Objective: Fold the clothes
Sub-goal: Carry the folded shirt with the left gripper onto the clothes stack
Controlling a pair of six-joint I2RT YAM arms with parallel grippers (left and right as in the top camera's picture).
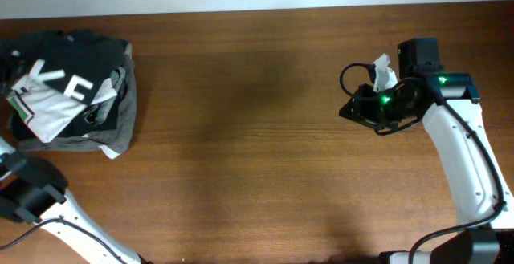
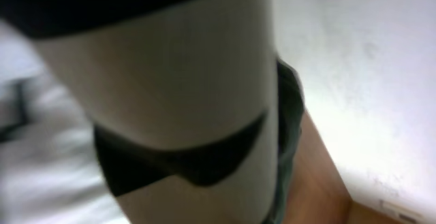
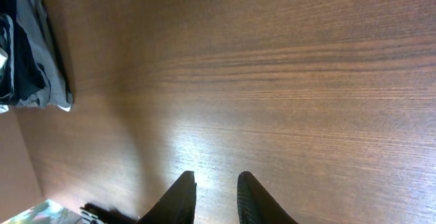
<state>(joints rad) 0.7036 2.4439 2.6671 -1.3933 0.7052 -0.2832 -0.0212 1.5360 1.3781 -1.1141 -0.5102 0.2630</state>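
At the near left edge, left tool (image 1: 14,172) half out of frame, blurred in its own view: cannot tell whether spread or pressed together. Further right, right tool (image 3: 216,183) slightly spread, pinching nothing, over the wooden worktop (image 1: 257,136). Farthest, at the back left corner, the clothes (image 1: 72,87) heaped, black lettered tee (image 1: 68,63) on top.

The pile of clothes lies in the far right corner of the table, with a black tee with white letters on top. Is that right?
Not quite. The pile of clothes lies in the far left corner of the table, not the right one, as the overhead view shows. The rest holds: a black tee with white letters is on top.
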